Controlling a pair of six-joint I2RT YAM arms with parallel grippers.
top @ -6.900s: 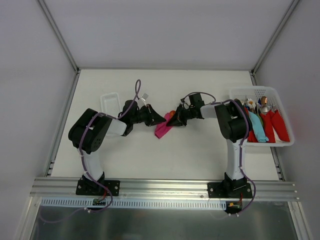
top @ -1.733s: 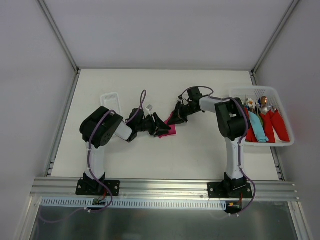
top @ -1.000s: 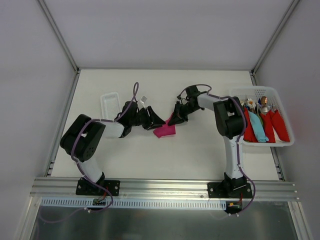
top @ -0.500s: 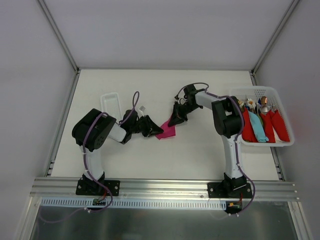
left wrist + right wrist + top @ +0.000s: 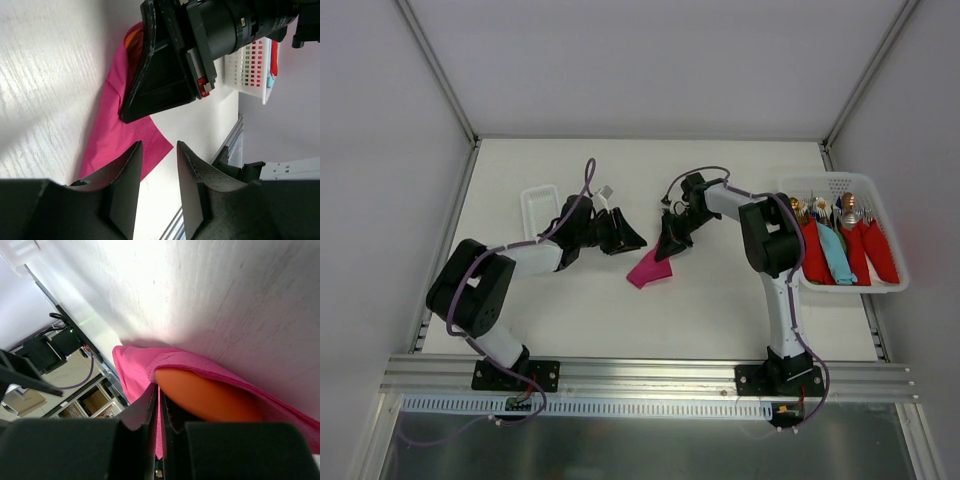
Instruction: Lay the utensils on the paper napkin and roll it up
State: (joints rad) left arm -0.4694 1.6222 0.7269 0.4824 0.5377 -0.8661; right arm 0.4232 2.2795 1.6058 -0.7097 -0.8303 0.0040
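From above, you see the napkin [image 5: 650, 270] on the tabletop [image 5: 720, 310] near the middle, between the two arms. It is folded into a narrow slanted shape, and its far end sits under the tips of the right jaws. The left jaws hang just to the left of it, pointing at the right jaws but clear of the sheet. A white tray [image 5: 541, 208] lies behind the left arm. A white basket [image 5: 832, 178] with red and teal bundles sits at the right edge.

In your left wrist view, the fingers [image 5: 122, 195] stand a narrow gap apart with nothing between them, so the left jaws are open and empty. The napkin [image 5: 117, 135] lies flat on the tabletop [image 5: 40, 75] ahead of them. The black right jaws press down on its far part. A bit of orange [image 5: 132, 39] shows at the top fold, beside the right jaws. The basket [image 5: 245, 70] is well beyond.

In your right wrist view, the fingers [image 5: 135, 415] are drawn almost together. A strip of the pink napkin [image 5: 132, 367] is caught in the slit, so the right jaws are holding the sheet's edge. Just beside the tips, the rounded orange spoon [image 5: 210, 402] lies under a fold of the napkin, against the tabletop [image 5: 250, 300].
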